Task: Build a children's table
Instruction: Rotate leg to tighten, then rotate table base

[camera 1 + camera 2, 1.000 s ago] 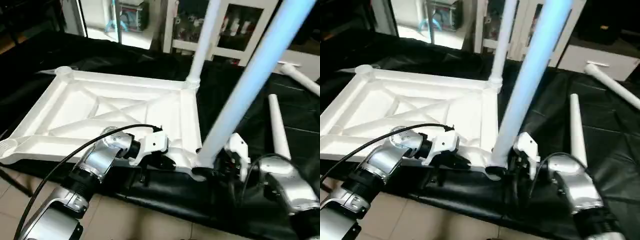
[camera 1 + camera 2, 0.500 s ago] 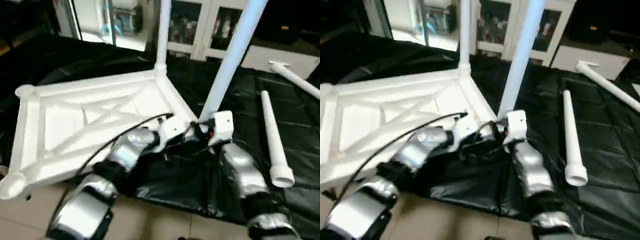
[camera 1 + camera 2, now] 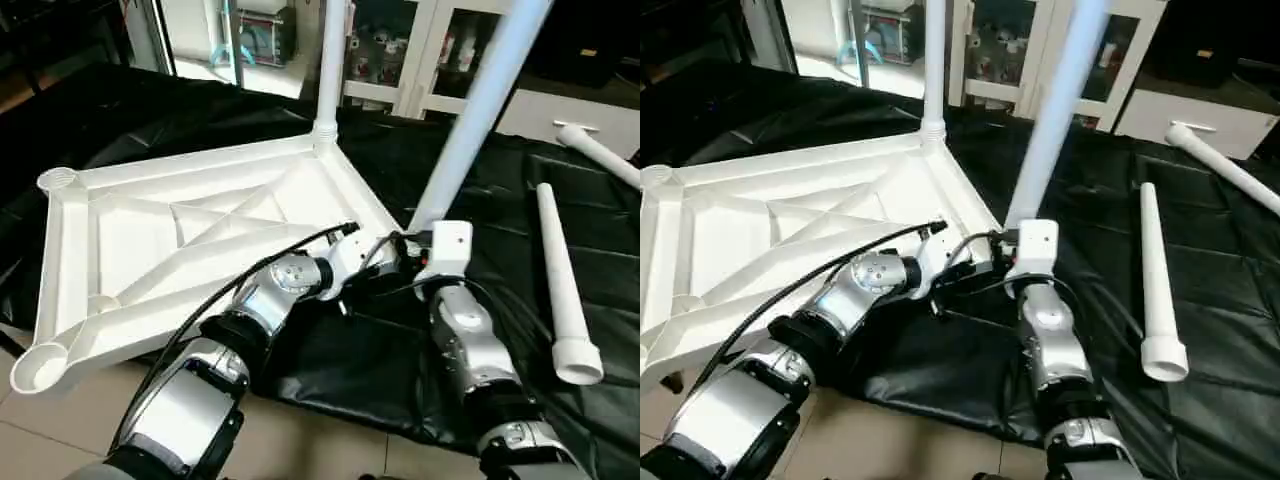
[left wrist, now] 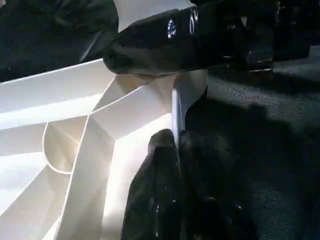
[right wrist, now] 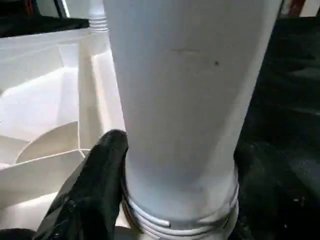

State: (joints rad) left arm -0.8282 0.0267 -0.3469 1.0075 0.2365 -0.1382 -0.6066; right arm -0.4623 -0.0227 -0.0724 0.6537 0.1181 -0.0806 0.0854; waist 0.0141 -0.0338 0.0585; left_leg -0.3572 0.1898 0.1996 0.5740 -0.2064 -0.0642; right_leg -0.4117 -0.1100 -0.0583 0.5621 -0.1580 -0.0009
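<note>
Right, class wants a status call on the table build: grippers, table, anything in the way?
Left gripper pinching tabletop rim. Right gripper around near leg, seated at corner socket. Far leg standing. Two legs loose on black sheet.

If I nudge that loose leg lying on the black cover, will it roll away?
The loose leg is a round, smooth tube, so it probably rolls sideways easily. Its taper and flared end likely make it curve rather than run straight. The wrinkled black cover may slow it.
</note>
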